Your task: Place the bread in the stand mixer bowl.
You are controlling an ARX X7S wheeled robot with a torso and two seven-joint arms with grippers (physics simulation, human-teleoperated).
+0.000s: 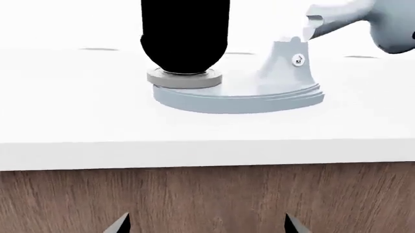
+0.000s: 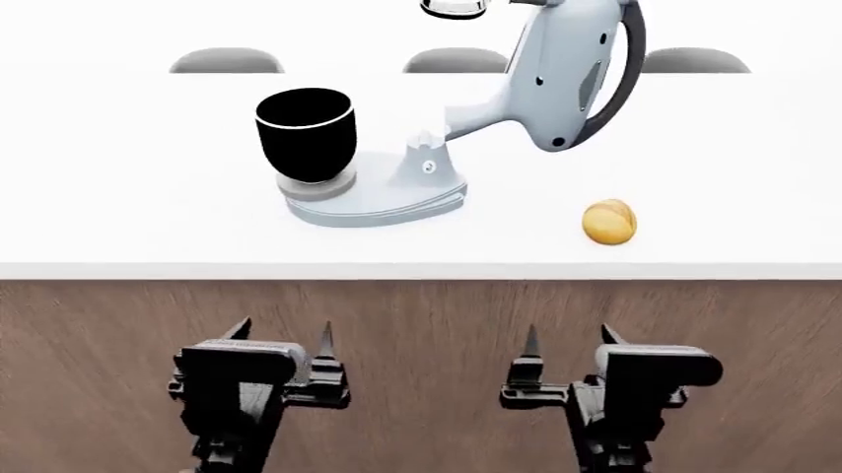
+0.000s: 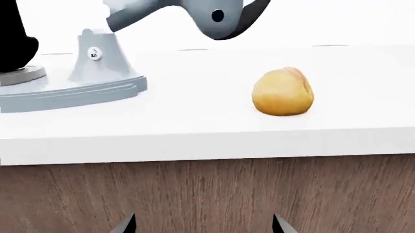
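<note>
The bread (image 2: 609,222), a small golden-brown roll, lies on the white counter near its front edge at the right; the right wrist view shows the bread (image 3: 283,91) ahead of that gripper. The black stand mixer bowl (image 2: 306,134) stands upright on the mixer's base at the left, also seen as the bowl (image 1: 184,34) in the left wrist view. My left gripper (image 2: 283,340) and right gripper (image 2: 569,342) both hang open and empty below the counter front. The right gripper (image 3: 203,224) is in front of the wood panel, below the bread.
The pale grey-blue mixer (image 2: 566,74) has its head tilted up over the counter (image 2: 132,217). A chrome attachment (image 2: 456,8) shows at the top edge. Grey chair backs (image 2: 227,61) stand behind the counter. A wood panel (image 2: 421,325) faces the counter front.
</note>
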